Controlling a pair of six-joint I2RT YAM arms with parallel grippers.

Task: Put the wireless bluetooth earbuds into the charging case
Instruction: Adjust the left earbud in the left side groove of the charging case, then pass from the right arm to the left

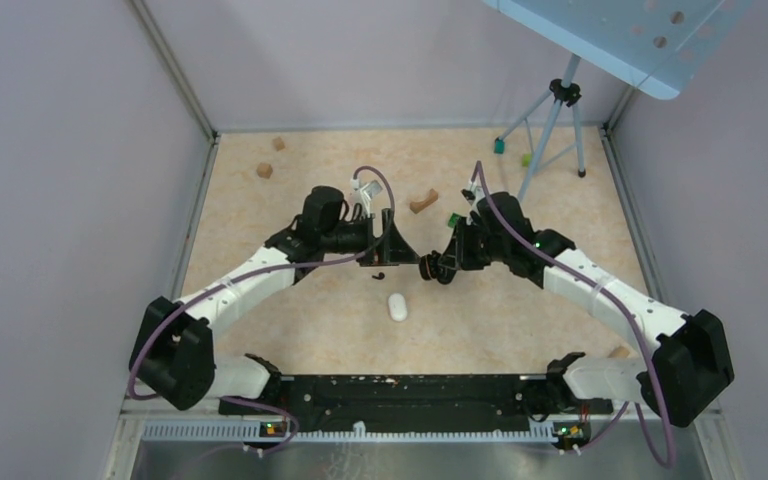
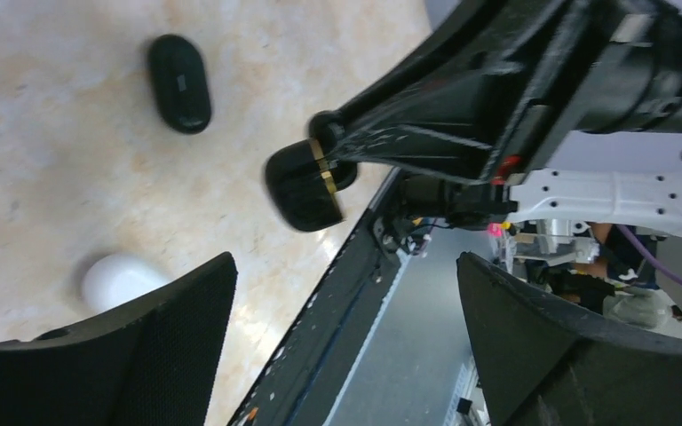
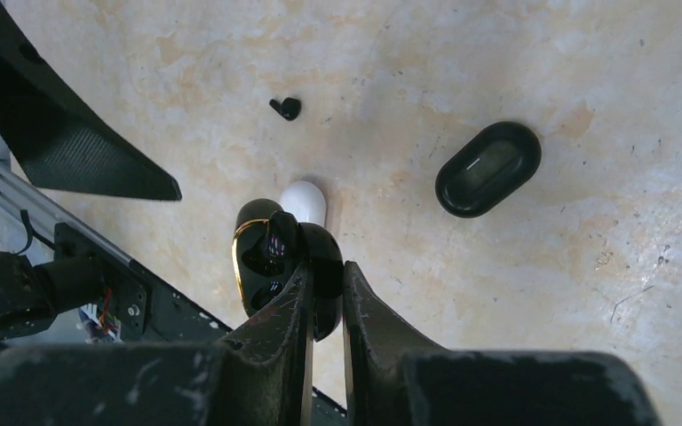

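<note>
We have the right claw [image 3: 324, 280] pinched shut on the open black gold-rimmed plastic charging case [image 3: 271, 257], held above the beige worktop [image 3: 497, 337]; one bud looks seated inside. The left claw [image 2: 346, 355] gapes wide, empty. The small black loose earbud [image 3: 286, 108] lies on the worktop beyond the case. We judge it light, hard, slick: pinch gently across the body or it squirts out.

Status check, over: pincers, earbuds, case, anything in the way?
Left pincer open, empty. Right pincer shut on charging case. One earbud loose on table. White oval pod lies near it, not blocking.
</note>
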